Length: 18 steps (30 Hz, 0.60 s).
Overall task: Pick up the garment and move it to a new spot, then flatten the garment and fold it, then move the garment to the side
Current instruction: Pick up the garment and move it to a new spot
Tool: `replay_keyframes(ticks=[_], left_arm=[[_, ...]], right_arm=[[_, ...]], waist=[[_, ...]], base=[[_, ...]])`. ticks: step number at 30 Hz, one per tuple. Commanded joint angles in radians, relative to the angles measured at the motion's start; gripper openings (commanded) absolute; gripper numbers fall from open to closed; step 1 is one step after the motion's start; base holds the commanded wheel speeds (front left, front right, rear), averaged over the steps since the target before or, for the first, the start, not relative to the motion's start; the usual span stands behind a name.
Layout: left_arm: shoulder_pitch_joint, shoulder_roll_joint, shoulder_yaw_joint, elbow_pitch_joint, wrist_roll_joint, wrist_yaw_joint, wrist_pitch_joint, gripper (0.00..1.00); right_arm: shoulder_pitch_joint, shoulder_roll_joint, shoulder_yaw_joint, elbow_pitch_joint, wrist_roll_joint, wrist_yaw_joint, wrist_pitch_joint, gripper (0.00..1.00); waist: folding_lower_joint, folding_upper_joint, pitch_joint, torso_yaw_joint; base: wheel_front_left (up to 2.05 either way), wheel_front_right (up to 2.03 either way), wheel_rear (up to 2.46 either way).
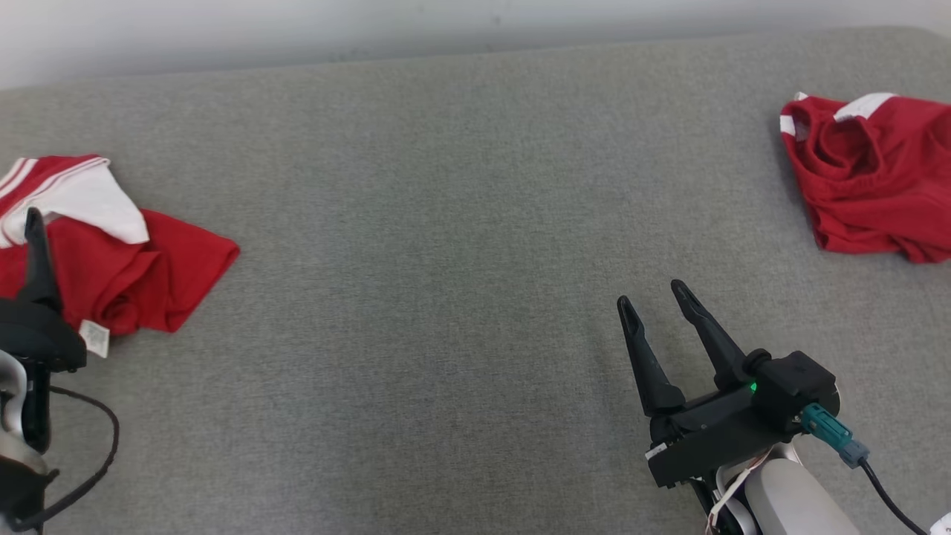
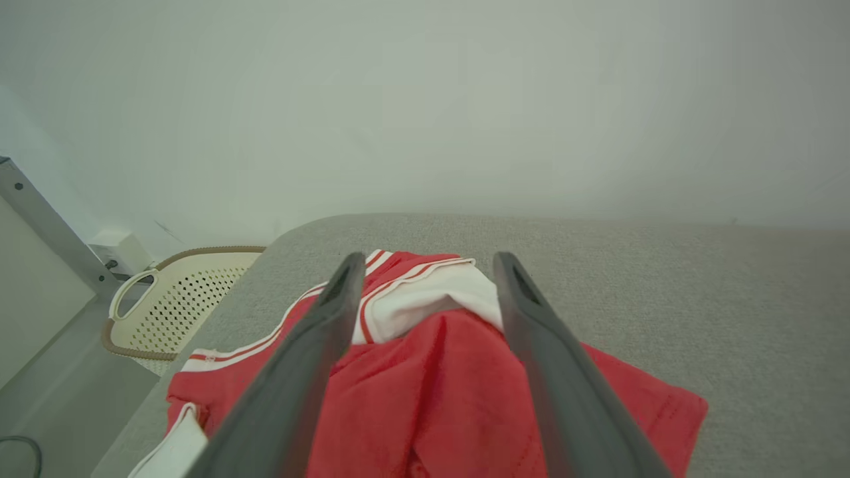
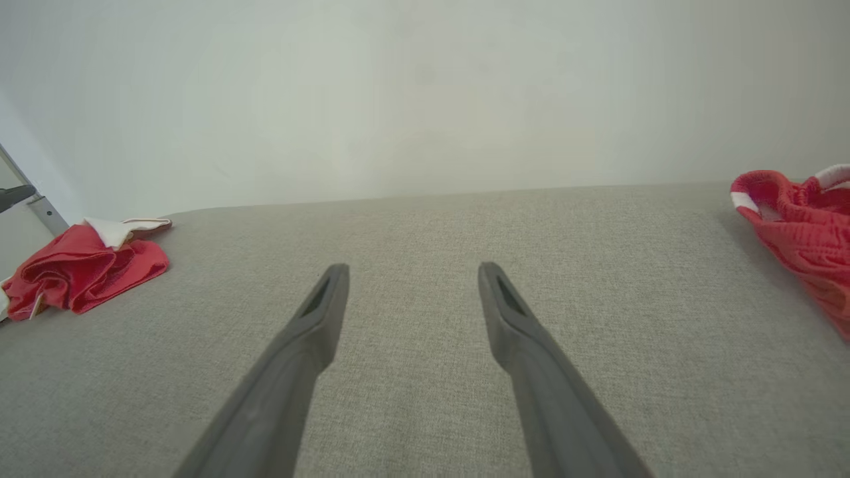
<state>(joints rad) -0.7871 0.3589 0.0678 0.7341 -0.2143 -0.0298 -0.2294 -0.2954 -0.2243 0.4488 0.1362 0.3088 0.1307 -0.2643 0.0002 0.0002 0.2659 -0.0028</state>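
A crumpled red garment (image 1: 148, 275) with white panels and a small label lies at the left edge of the grey padded surface (image 1: 446, 223). In the left wrist view, my left gripper (image 2: 430, 260) hangs just over this garment (image 2: 431, 385), fingers open on either side of its raised middle and holding nothing. One left finger (image 1: 33, 223) shows in the head view. My right gripper (image 1: 650, 293) is open and empty over bare surface at the lower right, far from the garment (image 3: 80, 272).
A second bunched red garment (image 1: 877, 186) with white trim lies at the far right edge. A cream perforated basket (image 2: 192, 292) stands on the floor beyond the surface's left end. A pale wall runs behind.
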Motion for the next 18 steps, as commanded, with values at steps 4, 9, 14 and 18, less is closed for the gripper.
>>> replay_keyframes(ticks=[4, 9, 14, 18], left_arm=[[-0.044, 0.026, -0.006, 0.096, -0.012, -0.014, 0.011, 1.0], [-0.084, 0.05, -0.019, 0.19, -0.01, -0.029, 0.031, 1.0], [-0.135, 0.077, -0.046, 0.274, 0.002, -0.045, 0.083, 1.0], [-0.175, 0.085, -0.07, 0.335, 0.013, -0.054, 0.129, 1.0]], right_arm=[[-0.02, 0.004, 0.007, -0.001, 0.007, 0.0, -0.002, 1.0], [-0.024, 0.006, 0.011, 0.001, 0.007, 0.0, -0.002, 1.0], [-0.026, 0.008, 0.011, 0.004, 0.004, 0.0, -0.002, 1.0], [-0.034, 0.006, 0.014, 0.009, 0.007, 0.0, -0.002, 1.0]], waist=[[-0.0002, -0.0002, 0.04, -0.037], [-0.0002, -0.0002, 0.051, -0.051], [-0.0002, -0.0002, 0.056, -0.059], [-0.0002, -0.0002, 0.06, -0.064]], base=[[0.0, 0.0, 0.0], [0.0, 0.0, 0.0], [0.0, 0.0, 0.0], [0.0, 0.0, 0.0]])
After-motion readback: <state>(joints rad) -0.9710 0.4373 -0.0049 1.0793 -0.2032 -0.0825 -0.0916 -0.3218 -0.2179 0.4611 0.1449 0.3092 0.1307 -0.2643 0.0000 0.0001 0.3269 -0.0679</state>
